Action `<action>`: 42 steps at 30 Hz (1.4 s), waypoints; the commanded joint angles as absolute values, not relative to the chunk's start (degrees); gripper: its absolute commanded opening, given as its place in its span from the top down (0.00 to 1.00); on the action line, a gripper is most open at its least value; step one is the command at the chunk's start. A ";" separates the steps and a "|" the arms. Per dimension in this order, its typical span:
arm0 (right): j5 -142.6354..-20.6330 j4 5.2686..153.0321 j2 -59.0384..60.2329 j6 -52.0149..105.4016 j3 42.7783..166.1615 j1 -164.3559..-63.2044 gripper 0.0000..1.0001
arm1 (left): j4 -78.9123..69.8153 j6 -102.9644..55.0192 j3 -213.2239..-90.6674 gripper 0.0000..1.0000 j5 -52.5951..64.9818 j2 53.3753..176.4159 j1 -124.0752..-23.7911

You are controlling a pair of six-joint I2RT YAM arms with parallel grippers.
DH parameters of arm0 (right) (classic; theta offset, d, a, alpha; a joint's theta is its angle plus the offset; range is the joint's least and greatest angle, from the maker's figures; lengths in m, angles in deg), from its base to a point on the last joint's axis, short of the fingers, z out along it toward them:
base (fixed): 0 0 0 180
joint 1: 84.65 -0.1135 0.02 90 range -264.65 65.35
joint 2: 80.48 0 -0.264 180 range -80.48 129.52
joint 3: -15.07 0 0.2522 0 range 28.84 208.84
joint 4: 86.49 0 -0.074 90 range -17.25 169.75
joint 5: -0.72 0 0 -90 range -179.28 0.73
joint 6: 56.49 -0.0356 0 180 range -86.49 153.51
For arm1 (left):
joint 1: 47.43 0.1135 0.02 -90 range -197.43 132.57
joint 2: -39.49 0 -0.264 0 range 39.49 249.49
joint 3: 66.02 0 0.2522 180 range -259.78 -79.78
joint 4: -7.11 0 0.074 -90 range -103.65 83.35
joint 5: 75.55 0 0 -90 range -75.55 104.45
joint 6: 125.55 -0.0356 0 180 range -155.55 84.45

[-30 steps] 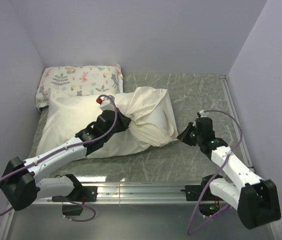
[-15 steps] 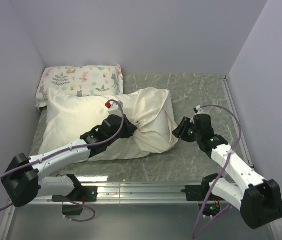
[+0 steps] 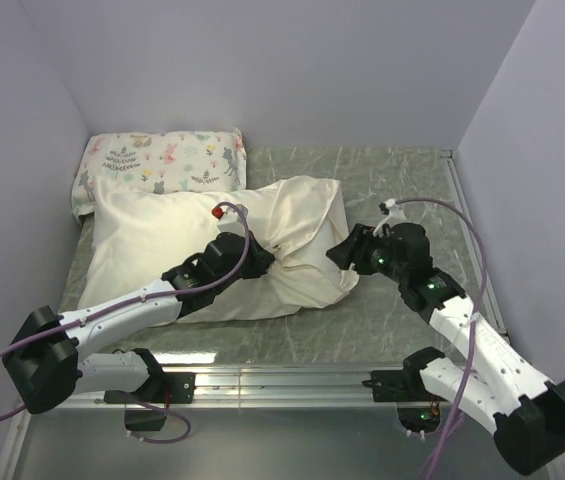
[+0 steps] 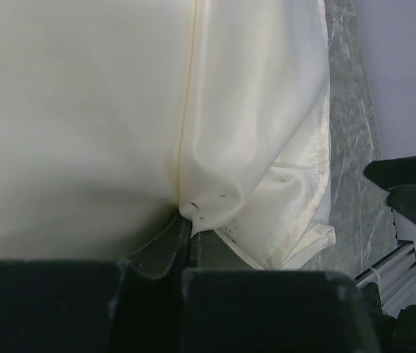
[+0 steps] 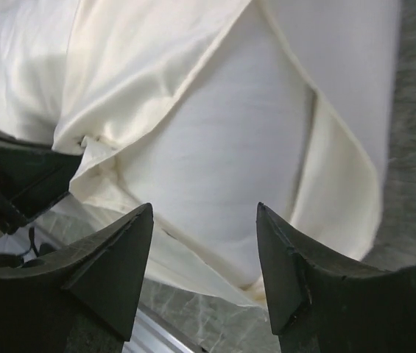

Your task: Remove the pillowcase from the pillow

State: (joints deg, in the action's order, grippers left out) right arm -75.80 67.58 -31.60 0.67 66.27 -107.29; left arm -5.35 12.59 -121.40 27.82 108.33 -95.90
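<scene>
The cream pillowcase [image 3: 302,225] covers most of the pillow and lies left of the table's middle. My left gripper [image 3: 259,258] is shut on a pinched fold of the pillowcase [image 4: 252,110] near its middle; the left wrist view shows that fold caught between the closed jaws [image 4: 189,229]. My right gripper [image 3: 346,250] is open at the pillowcase's right end. In the right wrist view its fingertips [image 5: 204,213] stand apart, nothing between them, just short of the white pillow [image 5: 230,147] that shows between the cream flaps [image 5: 141,66].
A small floral animal-print pillow [image 3: 162,160] lies against the back left wall. Purple walls close the left, back and right sides. A metal rail [image 3: 282,380] runs along the near edge. Marbled grey tabletop [image 3: 402,180] shows to the right of the pillow.
My right gripper has opened and moved left up to the pillowcase's right end. My left gripper shifted slightly right with the pinched fabric, then held.
</scene>
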 commanded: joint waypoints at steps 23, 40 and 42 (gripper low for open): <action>-59.03 96.72 -18.59 -5.25 57.39 -110.67 1.00 | -13.24 6.11 -129.07 0.71 25.08 110.15 -100.34; -70.28 72.74 -30.48 -5.43 76.46 -112.34 1.00 | -29.15 7.42 -143.07 0.10 46.09 108.58 -118.88; -71.08 71.23 -30.04 -4.90 79.09 -112.34 1.00 | -28.46 9.87 -139.65 0.11 46.45 106.99 -120.11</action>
State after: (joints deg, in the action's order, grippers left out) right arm -68.48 68.76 -28.87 -5.26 71.77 -112.27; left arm -24.98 5.86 -142.36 41.50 109.46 -118.41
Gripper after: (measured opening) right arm 0.155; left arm 0.894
